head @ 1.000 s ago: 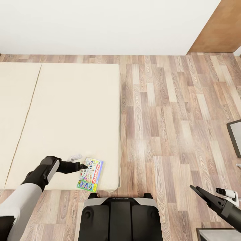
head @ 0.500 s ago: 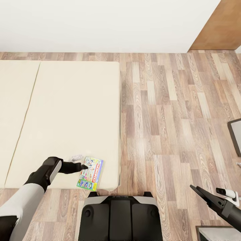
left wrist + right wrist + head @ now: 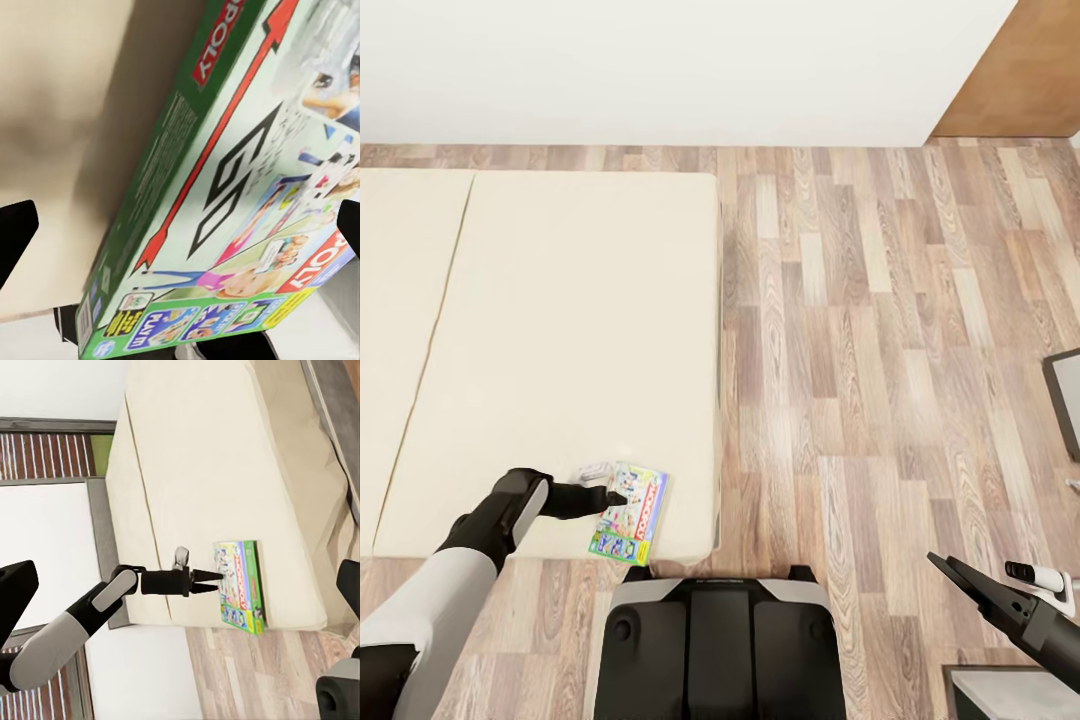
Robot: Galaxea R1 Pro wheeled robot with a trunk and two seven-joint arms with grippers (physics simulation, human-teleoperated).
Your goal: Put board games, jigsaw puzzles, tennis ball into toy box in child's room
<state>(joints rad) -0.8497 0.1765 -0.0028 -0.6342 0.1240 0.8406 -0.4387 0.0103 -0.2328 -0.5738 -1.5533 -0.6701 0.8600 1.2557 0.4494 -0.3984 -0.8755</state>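
Note:
A white-green board game box with a red MONOPOLY band (image 3: 630, 515) lies flat on the cream bed (image 3: 560, 320), near its front right corner. My left gripper (image 3: 615, 497) is at the box's left edge, low over the mattress. In the left wrist view the box (image 3: 247, 187) is very close, and the dark fingertips (image 3: 15, 240) stand wide apart, so the gripper is open. The right wrist view looks across at the box (image 3: 241, 585) and the left gripper (image 3: 214, 577) over its edge. My right gripper (image 3: 945, 568) hangs open over the floor, far right.
Wood-plank floor (image 3: 880, 330) runs right of the bed to a white wall. A brown door (image 3: 1020, 70) is at the far right corner. A dark-framed grey unit (image 3: 1066, 400) shows at the right edge. My base (image 3: 715, 650) stands at the bed's foot.
The whole picture has drifted slightly, so the camera moved. My left gripper stays at the MONOPOLY box's edge and the right arm holds its place.

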